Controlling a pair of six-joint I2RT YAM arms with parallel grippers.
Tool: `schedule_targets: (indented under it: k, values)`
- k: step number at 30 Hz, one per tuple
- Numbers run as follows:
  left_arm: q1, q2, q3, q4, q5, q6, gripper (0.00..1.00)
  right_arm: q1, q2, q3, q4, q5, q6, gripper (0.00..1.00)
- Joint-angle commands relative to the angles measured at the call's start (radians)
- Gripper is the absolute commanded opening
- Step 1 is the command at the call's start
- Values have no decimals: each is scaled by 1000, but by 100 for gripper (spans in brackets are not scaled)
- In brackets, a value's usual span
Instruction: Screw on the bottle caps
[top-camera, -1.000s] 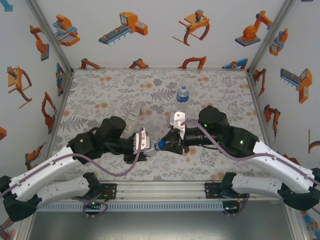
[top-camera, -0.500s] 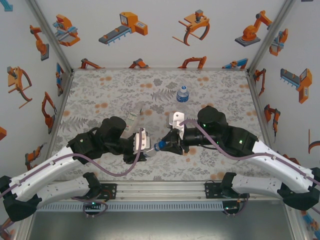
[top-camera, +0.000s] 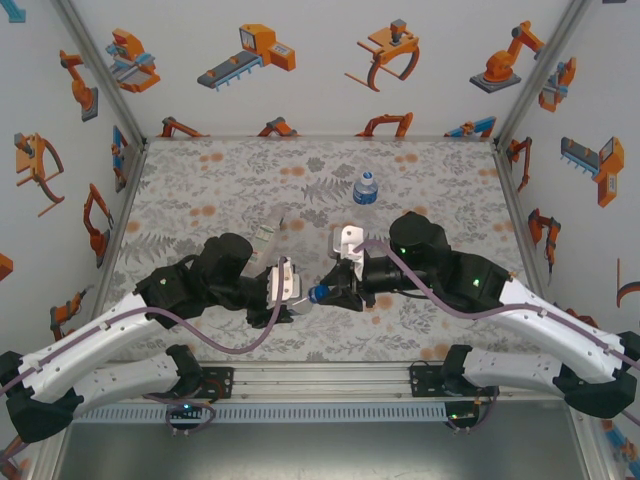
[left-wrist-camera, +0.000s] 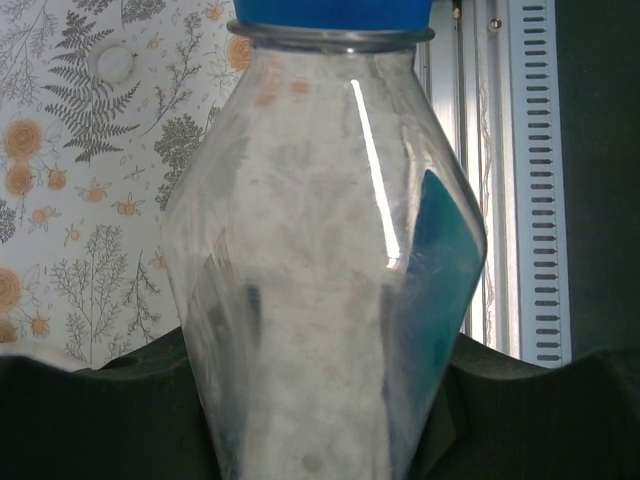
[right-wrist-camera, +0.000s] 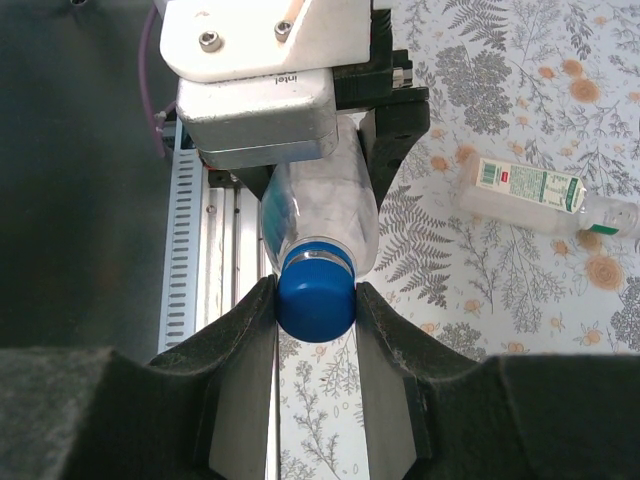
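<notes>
1. The left gripper (left-wrist-camera: 320, 395) is clenched around the body of a small clear plastic bottle with no label (left-wrist-camera: 300, 250). It holds the bottle on its side above the near middle of the flower-patterned tabletop (top-camera: 200, 180), neck pointing toward the right arm.
2. The right gripper (right-wrist-camera: 316, 312) is clamped on the round blue plastic screw cap (right-wrist-camera: 316, 298), one finger pressing each side of it.
3. That cap sits on the neck of the held bottle, well back from the aluminium rail at the table's near edge.
4. A second clear bottle with a blue label and a blue top (top-camera: 365, 187) stands upright at the back centre of the table, well apart from both grippers.
5. A slimmer clear bottle with a white-and-green label (right-wrist-camera: 530, 190) lies on its side on the tabletop, beyond the left gripper.
</notes>
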Motion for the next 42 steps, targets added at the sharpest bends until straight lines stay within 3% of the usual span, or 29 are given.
schedule_targets:
  k: [1,15,21,25,30,38,42]
  values:
    - [-7,-12,25,55,16,0,0,13,-3,-9,6,-17,6,2]
    - [-7,-23,25,74,36,-19,0,20,13,-50,74,-3,10,0]
    - [-7,-32,14,95,7,-30,0,20,19,-53,78,80,143,0]
    - [-7,-36,2,112,-19,-34,0,20,24,-60,95,171,361,0]
    - [-7,-30,1,115,-52,-34,0,20,33,-89,125,275,779,0]
    - [-7,-26,-15,144,-81,-21,0,20,81,-71,-30,324,1425,0]
    - [-7,-14,-24,165,-76,-15,0,21,110,-65,-51,322,1517,0]
